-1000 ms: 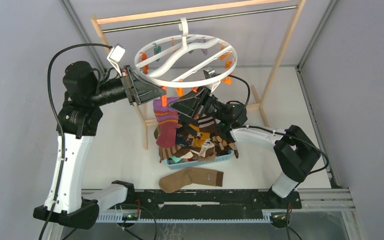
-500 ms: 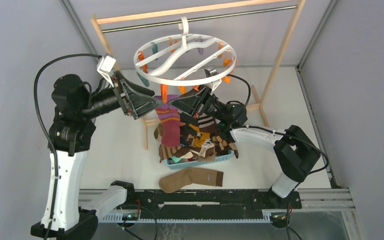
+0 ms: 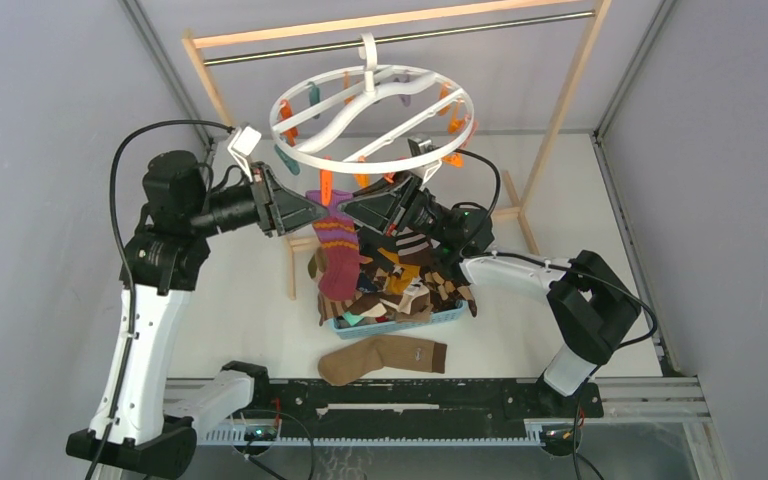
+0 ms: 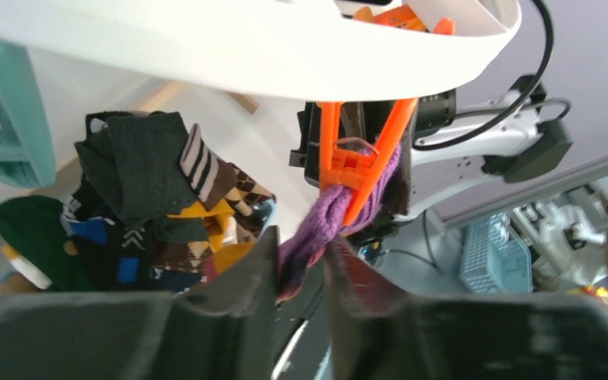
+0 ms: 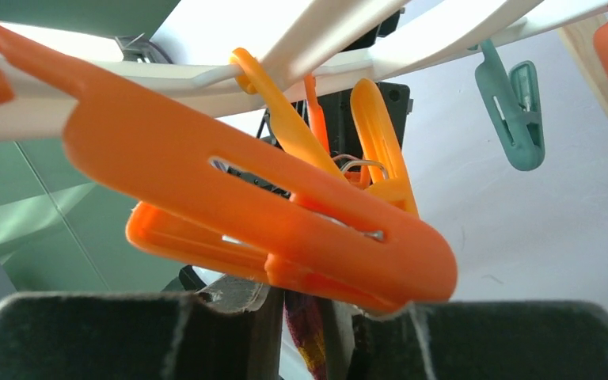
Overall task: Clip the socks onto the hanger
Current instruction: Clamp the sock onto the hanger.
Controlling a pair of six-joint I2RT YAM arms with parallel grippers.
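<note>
The white ring hanger (image 3: 300, 152) hangs by its hook from the rod. A purple and maroon striped sock (image 3: 336, 250) hangs below its near rim, its top in an orange clothespin (image 3: 327, 186). My left gripper (image 3: 310, 210) reaches in from the left and my right gripper (image 3: 352, 212) from the right. In the left wrist view the pin (image 4: 354, 162) bites the purple sock (image 4: 321, 226), which runs down between my left gripper's (image 4: 301, 249) narrow jaws. In the right wrist view the sock (image 5: 306, 332) sits between my right gripper's (image 5: 301, 305) nearly closed jaws, under orange pins (image 5: 285, 214).
A light-blue basket (image 3: 448, 318) heaped with several socks (image 3: 405, 280) stands under the hanger. A brown sock (image 3: 380, 358) lies on the table in front of it. The wooden rack (image 3: 564, 100) with its metal rod (image 3: 460, 30) frames the hanger. Teal pins (image 5: 514, 119) dangle nearby.
My left arm swung down from the ring's rim to the sock's top, then its body shifted right while the fingertips stayed at the sock. The right arm has not moved.
</note>
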